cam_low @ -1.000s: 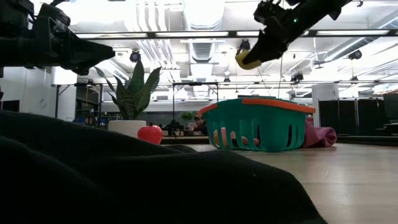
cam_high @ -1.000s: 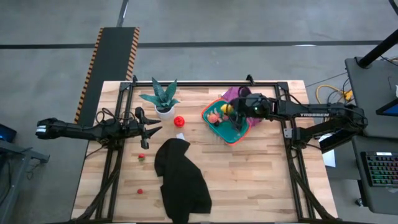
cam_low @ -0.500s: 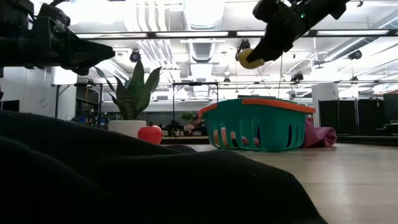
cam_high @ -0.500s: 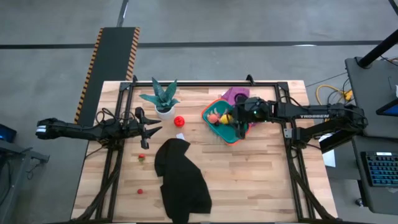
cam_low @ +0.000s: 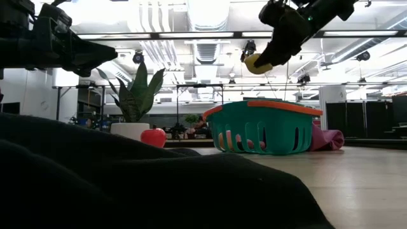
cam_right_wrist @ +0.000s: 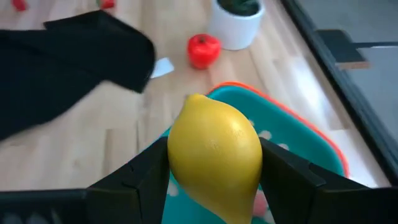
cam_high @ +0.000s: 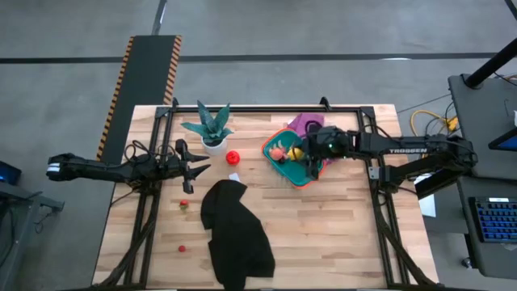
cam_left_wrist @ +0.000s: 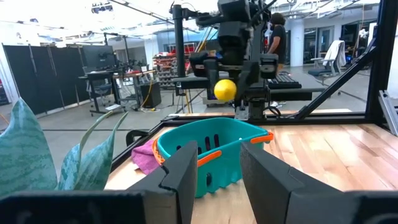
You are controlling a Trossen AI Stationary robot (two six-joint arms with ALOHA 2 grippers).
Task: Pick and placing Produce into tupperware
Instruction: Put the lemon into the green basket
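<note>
One yellow lemon (cam_right_wrist: pixel 214 155) is clamped between the two fingers of the right tool (cam_high: pixel 300 150), held in the air above the teal tupperware (cam_high: pixel 308 173); the low view shows clear air between the fruit (cam_low: pixel 255 62) and the orange rim (cam_low: pixel 273 104). Inside the tupperware lie a few pink and orange produce pieces (cam_high: pixel 279 152), seen from above near its left end. A purple cloth (cam_high: pixel 304 123) lies just behind the container, at the far edge of the bench (cam_high: pixel 339 234).

To the left, a red tomato (cam_high: pixel 233 158) sits on the wood beside the white pot of a green plant (cam_high: pixel 208 124), with a small white scrap (cam_high: pixel 234 176) just nearer than it. Two small red pieces (cam_high: pixel 184 203) (cam_high: pixel 182 249) lie well apart on the left half of the bench, near a big black cloth (cam_high: pixel 236 230) that runs from the middle to the near edge.

The left tool (cam_high: pixel 196 162) hangs over the left side, near the plant, its fingers (cam_left_wrist: pixel 185 174) spread with a narrow gap and nothing between them.

The bench is pale wood planks in a black frame. The right near quarter is bare wood. Grey floor surrounds it, with a hazard-striped mat (cam_high: pixel 142 81) at far left and a desk with a keyboard (cam_high: pixel 493 218) to the right. Beyond are workshop desks and a person (cam_left_wrist: pixel 278 31) standing.
</note>
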